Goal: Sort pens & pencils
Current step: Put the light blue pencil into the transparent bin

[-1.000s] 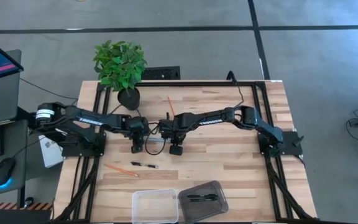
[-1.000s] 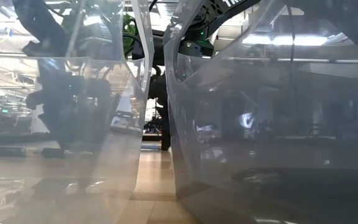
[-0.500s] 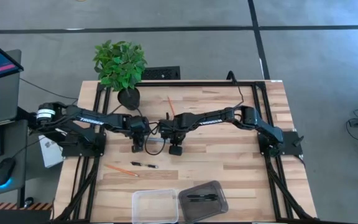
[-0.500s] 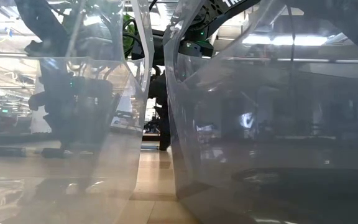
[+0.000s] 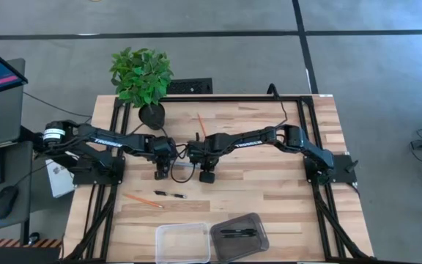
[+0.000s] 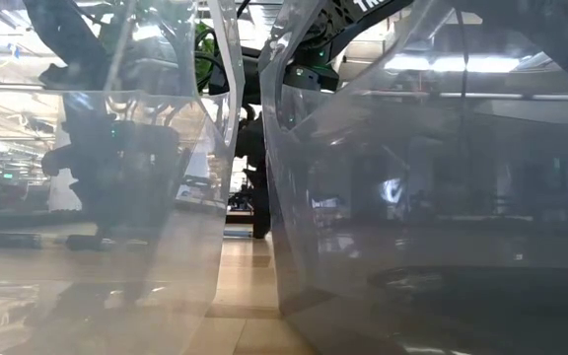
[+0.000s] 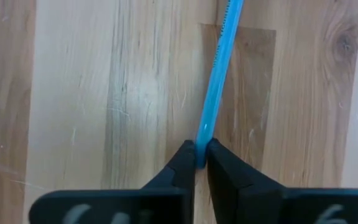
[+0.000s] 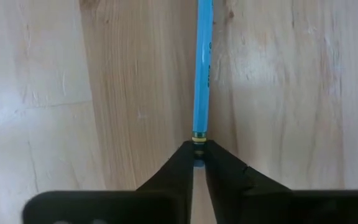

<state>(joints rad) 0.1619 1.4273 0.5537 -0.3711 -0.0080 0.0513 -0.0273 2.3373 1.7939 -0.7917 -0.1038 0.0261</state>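
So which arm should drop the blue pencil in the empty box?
It's close. The left gripper and right gripper each pinch one end of the blue pencil. Left, maybe: the clear box lies on its side, the dark box with pens rightward.

The worktop [image 5: 284,183] is made of light wooden planks, with a black metal frame [image 5: 299,99] on it. At the far left stands a green potted plant [image 5: 142,79]. An orange pencil [image 5: 201,124] lies at the far middle. Another orange pencil [image 5: 143,199] lies near the left, and just beside it, to the right, a short black pen [image 5: 170,194]. At the near edge sit a clear plastic box [image 5: 182,242] and, touching it on the right, a dark transparent plastic box [image 5: 239,235]. A blue pencil [image 7: 216,81] lies in the middle.
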